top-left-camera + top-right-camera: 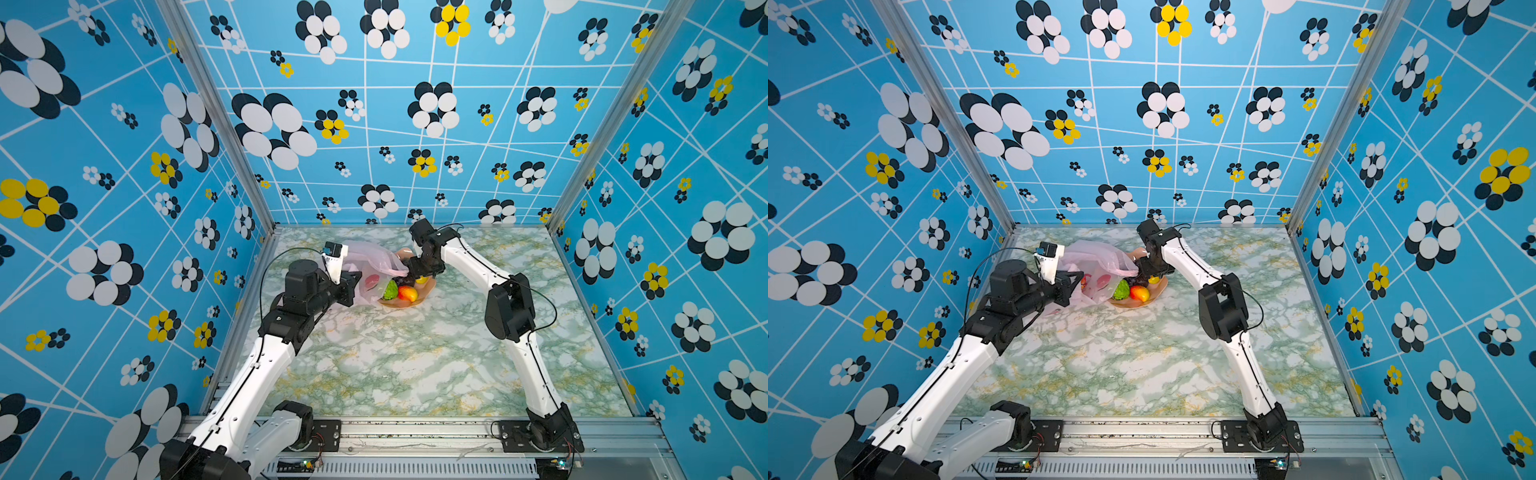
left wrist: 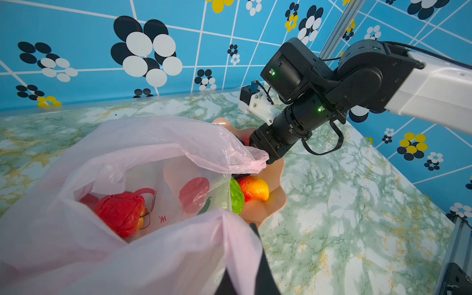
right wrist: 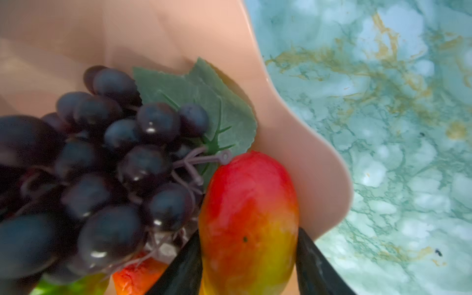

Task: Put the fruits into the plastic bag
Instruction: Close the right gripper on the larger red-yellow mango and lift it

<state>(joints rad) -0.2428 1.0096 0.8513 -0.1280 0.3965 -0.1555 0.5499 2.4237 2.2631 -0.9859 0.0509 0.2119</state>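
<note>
My left gripper (image 1: 353,286) (image 2: 242,255) is shut on the rim of the pale-pink plastic bag (image 1: 374,253) (image 2: 153,143) and holds its mouth open. Inside the bag lies a red apple (image 2: 120,212). The bag leans against the peach bowl (image 1: 405,305) (image 3: 178,30). In the bowl are a dark purple grape bunch (image 3: 102,163), a bumpy green fruit (image 1: 390,290) (image 2: 236,196) and a red-orange fruit (image 1: 408,294) (image 2: 254,187). My right gripper (image 1: 419,274) (image 3: 248,232) reaches into the bowl, its fingers closing on both sides of a red-to-yellow mango (image 3: 250,219).
The bowl and bag stand at the back middle of the marble tabletop (image 1: 415,357). Patterned blue walls (image 1: 124,208) close in the left, right and back sides. An aluminium rail (image 1: 415,432) carrying both arm bases runs along the front edge.
</note>
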